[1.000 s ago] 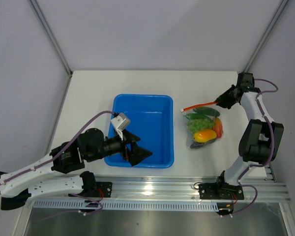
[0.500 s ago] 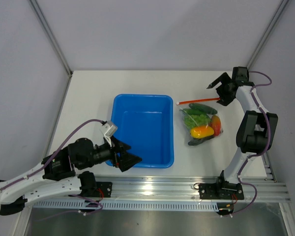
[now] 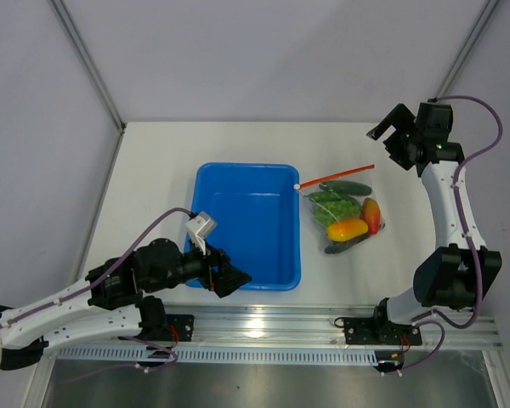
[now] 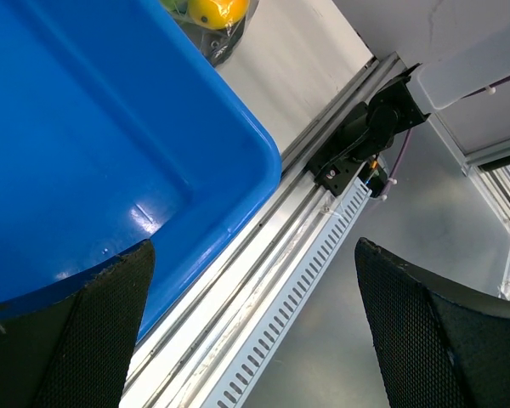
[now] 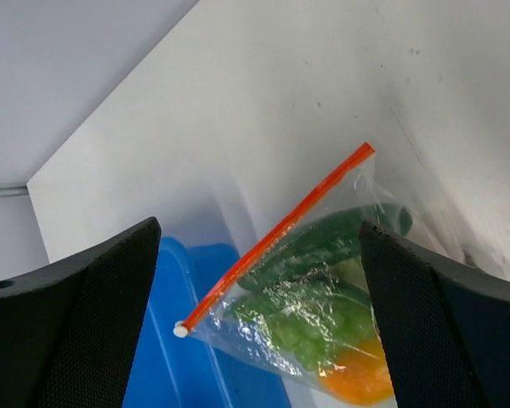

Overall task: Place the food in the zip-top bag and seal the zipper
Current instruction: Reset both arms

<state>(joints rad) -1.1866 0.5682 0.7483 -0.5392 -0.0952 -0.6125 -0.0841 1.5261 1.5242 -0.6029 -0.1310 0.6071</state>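
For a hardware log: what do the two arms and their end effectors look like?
The left arm and right arm have white links, black joints and a purple cable alongside. The left end effector and the right end effector are black, each with two broad fingers whose pads have a fine mesh texture.

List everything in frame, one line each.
zip-top bag: 1, clear, on table right of tray
zipper: 1, orange-red, bag's far edge, white slider at tray-side end
cucumber: 1, dark green, in bag by zipper
grape bunch: 1, green, in bag
orange-yellow fruit: 1, in bag
red-orange fruit: 1, in bag
tray: 1, blue, table centre
table: 1, white
rail: 1, aluminium, near edge
left gripper: open, at tray's near edge
right gripper: open, raised, far right
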